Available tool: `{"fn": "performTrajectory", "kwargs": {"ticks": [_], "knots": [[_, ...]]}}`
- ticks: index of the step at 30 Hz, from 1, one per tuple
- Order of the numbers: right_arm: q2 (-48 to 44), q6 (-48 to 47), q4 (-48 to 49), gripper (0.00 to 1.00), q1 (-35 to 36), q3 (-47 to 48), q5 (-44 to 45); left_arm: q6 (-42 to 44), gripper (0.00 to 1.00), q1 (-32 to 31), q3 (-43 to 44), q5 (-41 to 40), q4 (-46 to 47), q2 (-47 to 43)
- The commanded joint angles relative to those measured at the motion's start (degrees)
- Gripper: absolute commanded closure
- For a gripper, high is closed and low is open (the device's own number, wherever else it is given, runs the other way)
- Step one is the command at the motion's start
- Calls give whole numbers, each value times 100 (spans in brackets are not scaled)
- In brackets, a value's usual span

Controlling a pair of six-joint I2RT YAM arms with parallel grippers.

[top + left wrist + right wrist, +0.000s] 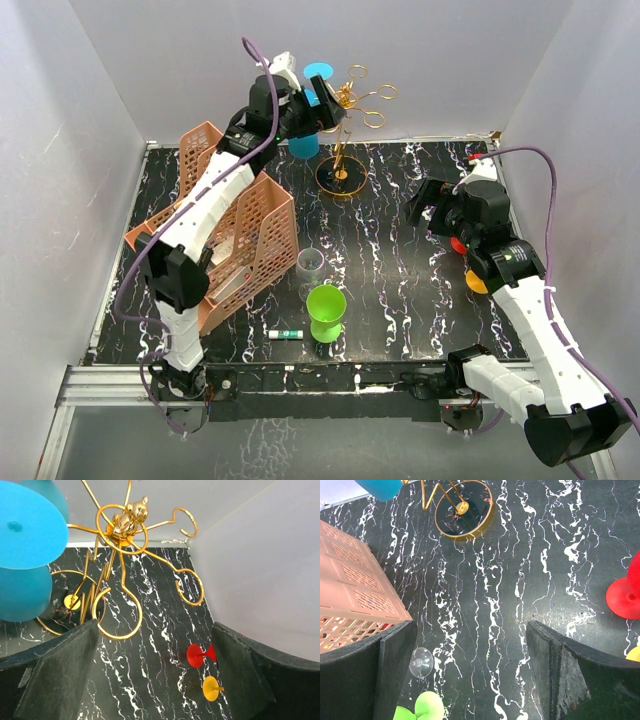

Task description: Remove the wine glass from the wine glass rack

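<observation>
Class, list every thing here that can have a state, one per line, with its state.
Rack: upright, holding two glasses.
Blue glasses: hanging upside down on the rack.
Left gripper: jaws open beside the rack top, empty.
Right gripper: jaws open, empty.
Green glass: standing on the table.
Red glass: standing on the table.
Yellow glass: standing on the table.

My left arm (205,205) and right arm (535,310) wear white shells over black joints, trailing purple cables (262,62); my left claw (155,625) has matte charcoal fingers (55,675).
</observation>
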Motion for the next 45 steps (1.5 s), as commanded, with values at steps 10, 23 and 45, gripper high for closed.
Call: {"fn": "performTrajectory", "kwargs": {"ticks": [10, 23, 45], "knots": [[-49, -81, 134, 1, 32, 7, 125, 205, 7, 775, -29, -716, -172, -742], [23, -125, 127, 1, 28, 46, 206, 185, 16, 1004, 1579, -520, -730, 718], [78, -164, 130, 1, 29, 42, 223, -19, 43, 1099, 1816, -296, -433, 1385]]}}
